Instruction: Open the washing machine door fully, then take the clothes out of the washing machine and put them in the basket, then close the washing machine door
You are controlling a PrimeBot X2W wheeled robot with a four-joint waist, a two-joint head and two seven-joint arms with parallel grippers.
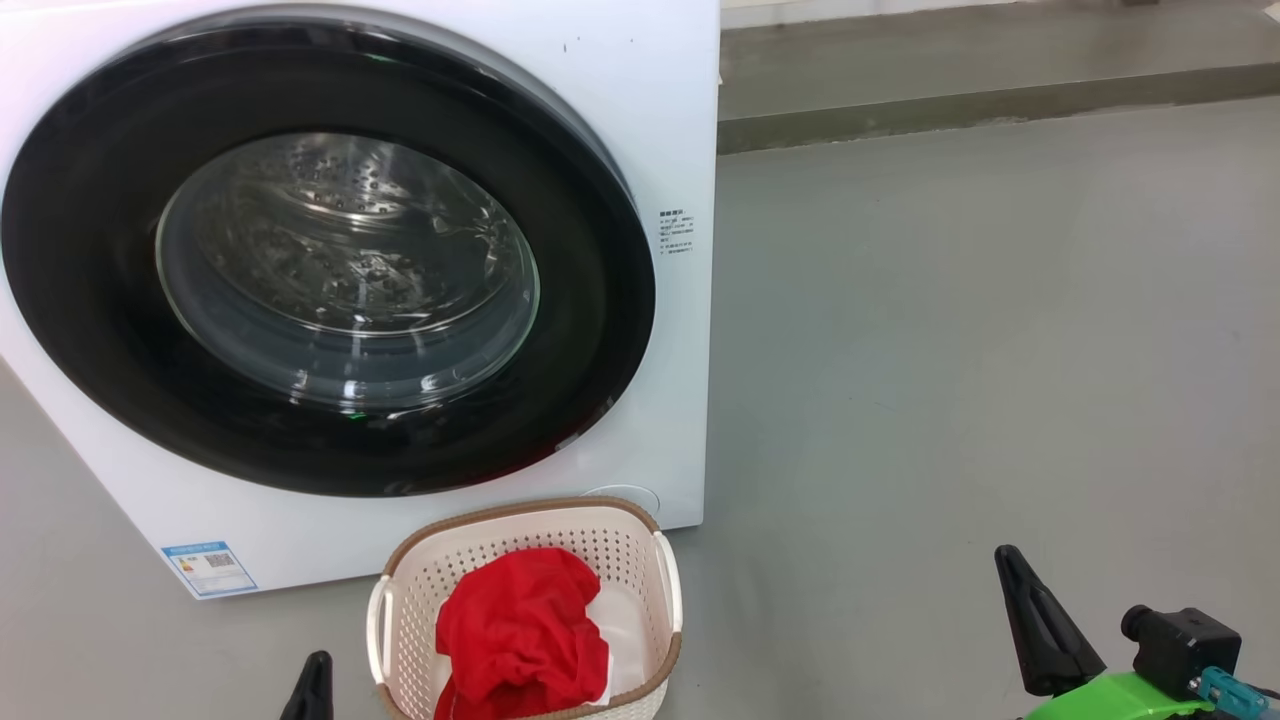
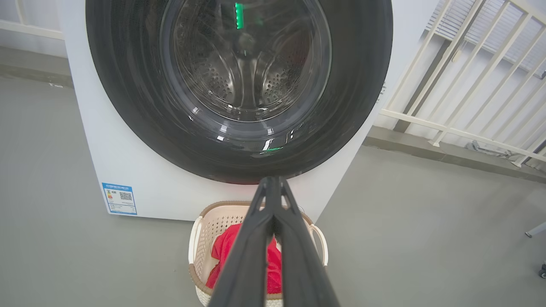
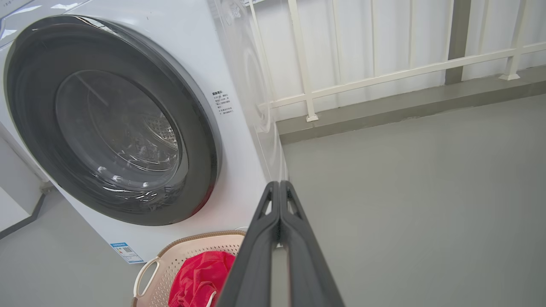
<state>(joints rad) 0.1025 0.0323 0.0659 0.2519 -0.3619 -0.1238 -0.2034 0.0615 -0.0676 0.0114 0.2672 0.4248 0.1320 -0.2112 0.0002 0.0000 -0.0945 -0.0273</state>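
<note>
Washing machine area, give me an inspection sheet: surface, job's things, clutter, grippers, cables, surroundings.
Surface: bare grey floor.
Job's things: washing machine door shut on the washing machine; red clothes lie in the basket, which stands on the floor in front of the machine.
Clutter: nothing seen.
Grippers: left gripper shut, empty; right gripper shut, empty.
Cables: one with a teal plug at the right gripper's camera.
Surroundings: white railing on a raised ledge beside the machine.

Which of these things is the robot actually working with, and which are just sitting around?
For the job: washing machine, washing machine door, clothes, basket.
Just around: railing, floor.
</note>
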